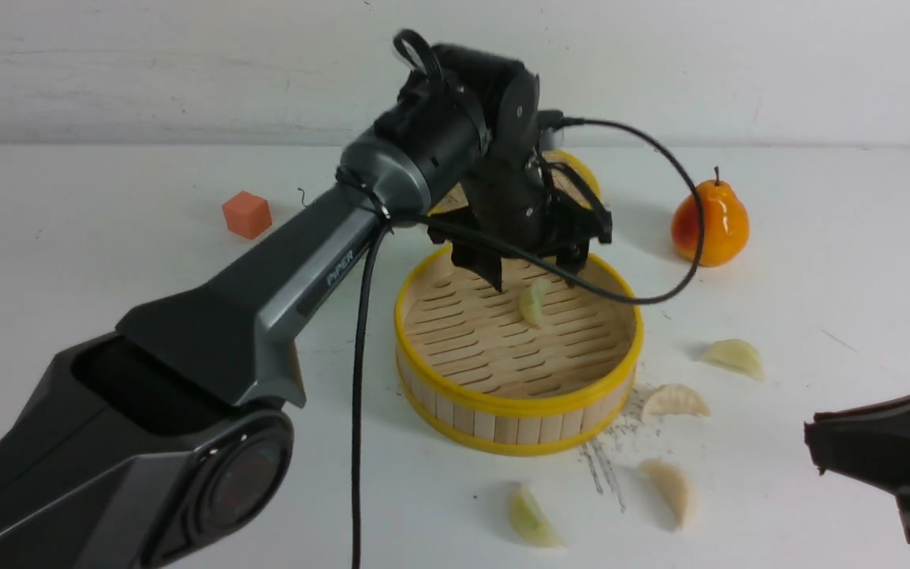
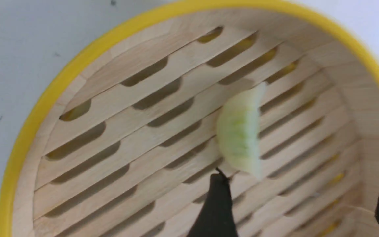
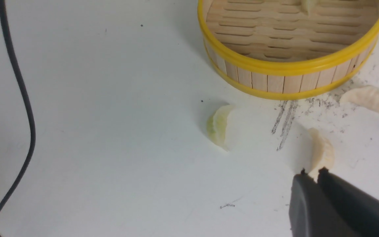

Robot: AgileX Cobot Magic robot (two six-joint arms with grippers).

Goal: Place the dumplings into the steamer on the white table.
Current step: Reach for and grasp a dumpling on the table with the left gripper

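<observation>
The steamer (image 1: 518, 407) stands mid-table on the white table (image 1: 107, 261). My left gripper (image 1: 535, 273) hangs over it, open, its fingers (image 2: 217, 204) wide apart. A pale green dumpling (image 1: 534, 302) (image 2: 240, 131) sits free on the slatted floor, blurred, beside one fingertip. Several dumplings (image 1: 532, 518) lie outside on the table, right of and in front of the steamer: (image 1: 733, 357), (image 1: 674, 401), (image 1: 670, 490),. My right gripper (image 3: 313, 172) is shut and empty, hovering high above the table, well away from a cream dumpling (image 3: 322, 153), with a green one (image 3: 219, 126) further off.
An orange cube (image 1: 247, 214) sits at the back left and a toy pear (image 1: 709, 224) at the back right. A yellow-rimmed lid (image 1: 581, 170) lies behind the left gripper. A black cable (image 1: 360, 395) hangs left of the steamer. Dark scratches (image 1: 605, 466) mark the table.
</observation>
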